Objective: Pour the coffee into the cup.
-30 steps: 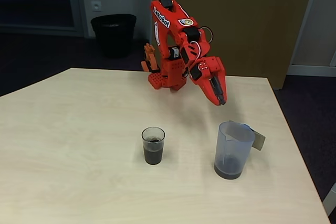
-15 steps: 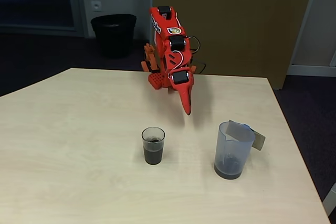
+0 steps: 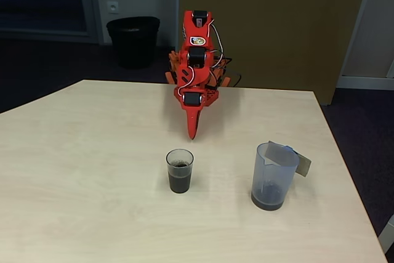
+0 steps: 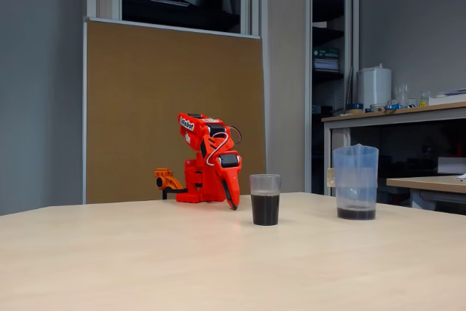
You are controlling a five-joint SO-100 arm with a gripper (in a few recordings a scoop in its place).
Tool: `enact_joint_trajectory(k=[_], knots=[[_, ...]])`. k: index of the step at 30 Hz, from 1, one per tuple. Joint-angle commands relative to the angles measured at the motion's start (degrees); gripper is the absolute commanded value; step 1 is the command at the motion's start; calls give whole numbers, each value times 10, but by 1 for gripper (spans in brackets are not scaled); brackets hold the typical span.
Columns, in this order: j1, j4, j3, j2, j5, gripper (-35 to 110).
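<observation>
The cup (image 3: pixel 179 170) (image 4: pixel 265 199), a small clear tumbler, stands near the table's middle with dark coffee (image 3: pixel 179 180) (image 4: pixel 265 209) filling over half of it. To its right stands a taller greyish jug (image 3: pixel 273 175) (image 4: pixel 355 181) with a flat handle and a thin dark layer of coffee at its bottom. My red gripper (image 3: pixel 191 132) (image 4: pixel 232 202) hangs folded down behind the cup, tip pointing at the table, apart from both vessels. Its jaws are together with nothing held.
The arm's base (image 3: pixel 196 93) sits at the table's far edge (image 3: pixel 271 90). A brown partition board (image 4: pixel 175 107) stands behind the table, and a black bin (image 3: pixel 133 40) is on the floor beyond. Bare tabletop lies left of the cup.
The arm has swung from behind the jug leftward and folded down, so the gripper now hangs behind the cup. Cup and jug have not moved.
</observation>
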Motion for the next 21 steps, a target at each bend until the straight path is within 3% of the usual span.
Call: enact_joint_trajectory(k=[1, 21], knots=[[4, 61, 7, 29, 18, 0], [7, 249, 7, 222, 20, 0]])
